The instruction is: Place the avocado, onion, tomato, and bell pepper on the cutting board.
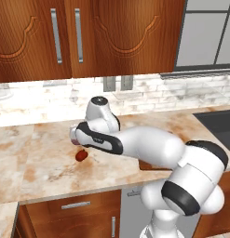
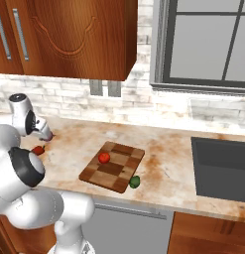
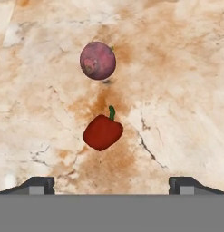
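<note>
Looking straight down, my gripper (image 3: 112,186) is open, its fingertips (image 3: 41,185) wide apart and nothing between them. The dark red bell pepper (image 3: 103,132) lies on the counter just beyond them, and the purple onion (image 3: 98,60) a little farther on. From the left base view the bell pepper (image 1: 81,155) sits directly under my hand. The patterned cutting board (image 2: 116,171) lies to the right, with the orange-red tomato (image 2: 104,158) on it. The green avocado (image 2: 135,182) rests at the board's near right corner. The bell pepper (image 2: 38,150) is well left of the board.
A dark sink (image 2: 218,168) is sunk into the marble counter (image 2: 163,163) at the right. Wooden wall cabinets (image 1: 65,37) hang above the tiled back wall. The counter's front edge (image 1: 65,195) runs well in front of the bell pepper.
</note>
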